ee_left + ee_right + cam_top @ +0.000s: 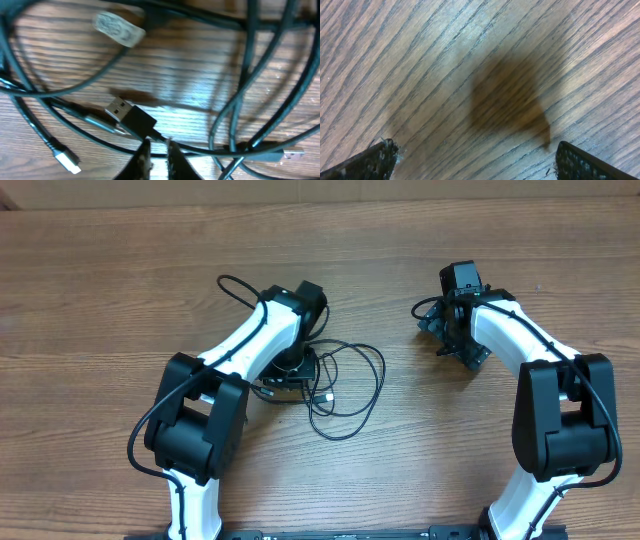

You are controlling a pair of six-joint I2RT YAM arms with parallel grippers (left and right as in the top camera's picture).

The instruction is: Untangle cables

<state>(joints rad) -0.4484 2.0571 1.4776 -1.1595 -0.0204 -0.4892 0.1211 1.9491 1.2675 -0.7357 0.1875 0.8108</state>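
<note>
With left gripper (158, 145), pinch 1 of the cables (340, 380) just behind its USB plug (127, 114), in the heap near table (100, 280) centre, then draw that end out slowly, watching loops for tightening. Bring right gripper (475, 149), fingers spread wide on the table's right side, to pin the heap.

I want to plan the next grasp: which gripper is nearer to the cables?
Left. The left gripper is right over the cables, fingertips slightly apart above one beside the USB plug. The right gripper hangs open over bare table, well off to their right.
</note>
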